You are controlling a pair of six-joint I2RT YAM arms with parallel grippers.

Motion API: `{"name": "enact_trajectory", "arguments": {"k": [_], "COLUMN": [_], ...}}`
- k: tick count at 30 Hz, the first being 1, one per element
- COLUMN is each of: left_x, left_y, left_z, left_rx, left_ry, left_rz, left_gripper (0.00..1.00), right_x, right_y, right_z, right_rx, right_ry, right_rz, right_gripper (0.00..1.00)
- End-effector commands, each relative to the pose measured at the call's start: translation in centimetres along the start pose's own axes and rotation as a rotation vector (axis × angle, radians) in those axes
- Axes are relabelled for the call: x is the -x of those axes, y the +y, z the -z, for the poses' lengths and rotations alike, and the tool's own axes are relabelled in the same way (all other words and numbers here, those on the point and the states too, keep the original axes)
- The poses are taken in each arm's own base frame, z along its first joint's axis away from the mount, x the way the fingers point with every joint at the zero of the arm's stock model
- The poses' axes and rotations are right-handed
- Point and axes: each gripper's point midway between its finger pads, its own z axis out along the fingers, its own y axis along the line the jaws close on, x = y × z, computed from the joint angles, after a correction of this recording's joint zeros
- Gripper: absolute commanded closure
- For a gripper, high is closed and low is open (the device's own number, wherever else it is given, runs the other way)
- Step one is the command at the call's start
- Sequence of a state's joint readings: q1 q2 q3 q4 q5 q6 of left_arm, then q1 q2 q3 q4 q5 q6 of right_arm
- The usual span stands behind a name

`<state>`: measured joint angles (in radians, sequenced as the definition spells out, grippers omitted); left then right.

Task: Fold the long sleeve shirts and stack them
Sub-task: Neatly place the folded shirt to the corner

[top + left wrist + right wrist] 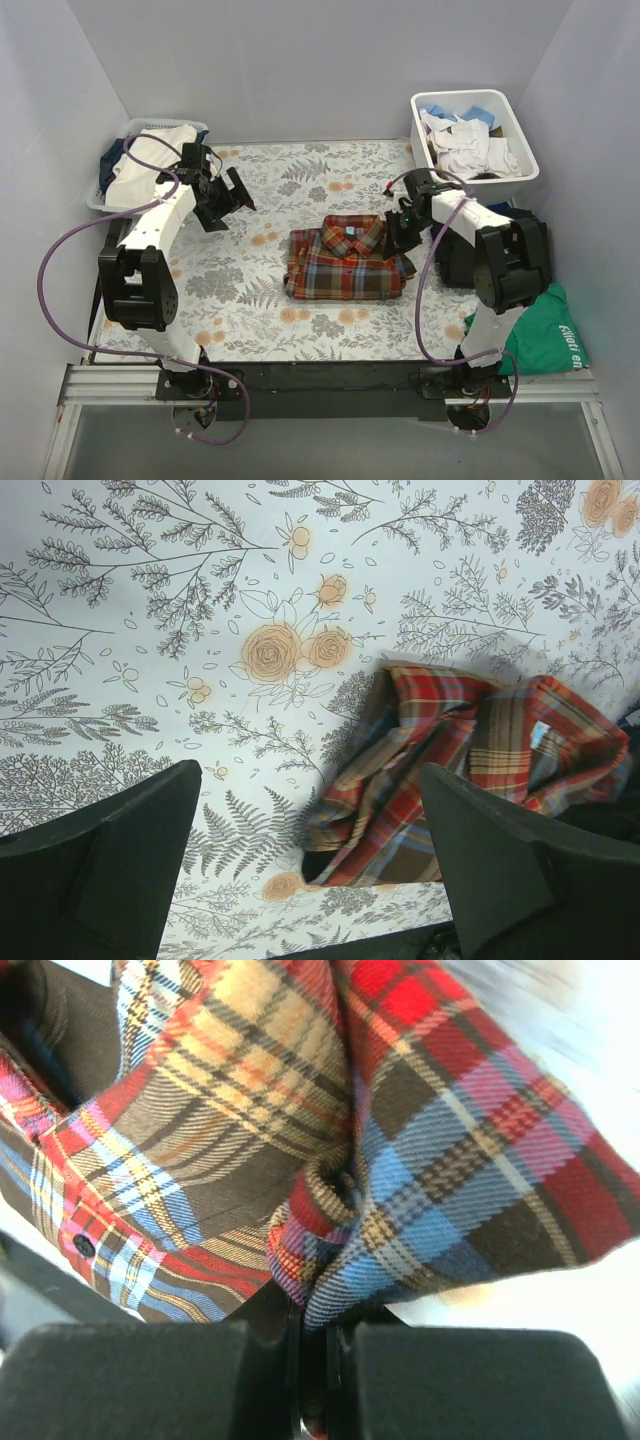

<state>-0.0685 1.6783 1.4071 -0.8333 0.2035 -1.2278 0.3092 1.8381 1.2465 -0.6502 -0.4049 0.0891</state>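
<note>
The plaid long sleeve shirt [343, 262] lies folded in the middle of the floral table, collar toward the back. My right gripper [401, 229] is at its right edge, shut on a bunched fold of the plaid cloth [330, 1230], which runs down between the closed jaws [315, 1325]. My left gripper [226, 199] hangs open above the table, to the left of the shirt and apart from it. In the left wrist view the shirt [440, 770] lies beyond the two wide-set fingers [120, 860], with nothing between them.
A white bin [523, 128] of white and blue clothes stands at the back right. A basket [137, 127] of clothes sits at the back left. A green garment [545, 335] lies at the right edge. A dark shape [455, 262] shows under the right arm.
</note>
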Motion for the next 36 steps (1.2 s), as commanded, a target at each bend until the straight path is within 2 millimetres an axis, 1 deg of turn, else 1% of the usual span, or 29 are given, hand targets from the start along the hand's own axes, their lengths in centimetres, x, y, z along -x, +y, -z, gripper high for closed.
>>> {"name": "enact_trajectory", "arguments": {"k": [1, 2, 4, 5, 7, 8, 10, 12, 13, 14, 15, 16, 21, 22, 25, 27, 28, 29, 32, 33, 34, 36], "left_x": [1.1, 1.2, 1.2, 1.3, 1.2, 1.2, 1.6, 1.7, 1.8, 1.8, 1.7, 1.6, 1.3, 1.3, 1.4, 1.4, 1.3, 1.3, 1.2, 1.1, 1.2, 1.2], "left_y": [-0.7, -0.9, -1.1, -1.2, -1.2, -1.1, -1.1, -1.1, -1.2, -1.3, -1.3, -1.3, -1.1, -1.1, -1.2, -1.2, -1.3, -1.3, -1.3, -1.2, -1.2, -1.1], "left_z": [1.0, 0.8, 0.8, 0.8, 0.7, 0.7, 0.8, 0.8, 0.9, 0.9, 0.9, 0.8, 0.4, 0.4, 0.4, 0.3, 0.3, 0.3, 0.1, 0.1, 0.2, 0.1], "left_rx": [-0.011, -0.015, -0.022, -0.026, -0.028, -0.029, -0.017, -0.016, -0.018, -0.023, -0.026, -0.027, -0.024, -0.024, -0.026, -0.029, -0.033, -0.034, -0.036, -0.035, -0.034, -0.03], "left_ry": [-0.027, -0.024, -0.021, -0.026, -0.025, -0.023, -0.036, -0.034, -0.037, -0.039, -0.035, -0.031, -0.018, -0.018, -0.017, -0.013, -0.013, -0.012, -0.007, -0.004, -0.006, -0.006], "left_rz": [-0.022, -0.025, -0.026, -0.026, -0.029, -0.03, -0.034, -0.038, -0.038, -0.041, -0.039, -0.037, -0.038, -0.038, -0.039, -0.039, -0.039, -0.039, -0.039, -0.038, -0.04, -0.041], "left_gripper": [0.09, 0.09, 0.09, 0.09, 0.09, 0.09, 0.09, 0.09, 0.09, 0.09, 0.09, 0.09, 0.09, 0.09, 0.09, 0.09, 0.09, 0.09, 0.09, 0.09, 0.09, 0.09], "right_x": [-1.0, -0.6, -0.1, 0.2, 0.5, 0.2, 0.0, -0.9, -1.5, -2.2, -2.6, -2.9, -4.5, -4.7, -5.5, -5.9, -5.8, -6.2, -6.2, -6.1, -6.3, -6.2], "right_y": [-4.1, -4.7, -5.6, -6.4, -7.1, -7.7, -8.2, -9.4, -9.4, -10.3, -10.8, -10.6, -12.5, -12.6, -13.7, -14.8, -15.5, -16.2, -18.3, -18.8, -19.9, -20.9], "right_z": [7.3, 9.2, 11.3, 13.2, 15.3, 16.5, 18.3, 19.7, 20.3, 21.1, 21.7, 22.8, 25.8, 26.4, 27.5, 28.2, 28.1, 28.3, 29.4, 30.6, 30.9, 31.7], "right_rx": [-0.279, -0.301, -0.339, -0.364, -0.392, -0.41, -0.445, -0.492, -0.501, -0.544, -0.574, -0.588, -0.719, -0.741, -0.803, -0.845, -0.856, -0.875, -0.925, -0.965, -0.982, -1.024], "right_ry": [0.006, -0.043, -0.098, -0.151, -0.2, -0.215, -0.248, -0.269, -0.286, -0.291, -0.303, -0.34, -0.406, -0.421, -0.436, -0.444, -0.439, -0.432, -0.439, -0.455, -0.447, -0.448], "right_rz": [0.008, -0.012, -0.041, -0.072, -0.092, -0.12, -0.141, -0.192, -0.206, -0.235, -0.252, -0.255, -0.325, -0.334, -0.395, -0.446, -0.463, -0.498, -0.589, -0.611, -0.657, -0.691], "right_gripper": [0.99, 0.99, 0.99, 0.99, 0.99, 0.99, 0.99, 0.99, 0.99, 0.99, 0.99, 0.99, 0.99, 0.99, 0.99, 0.99, 0.99, 0.99, 0.99, 0.99, 0.99, 0.99]}}
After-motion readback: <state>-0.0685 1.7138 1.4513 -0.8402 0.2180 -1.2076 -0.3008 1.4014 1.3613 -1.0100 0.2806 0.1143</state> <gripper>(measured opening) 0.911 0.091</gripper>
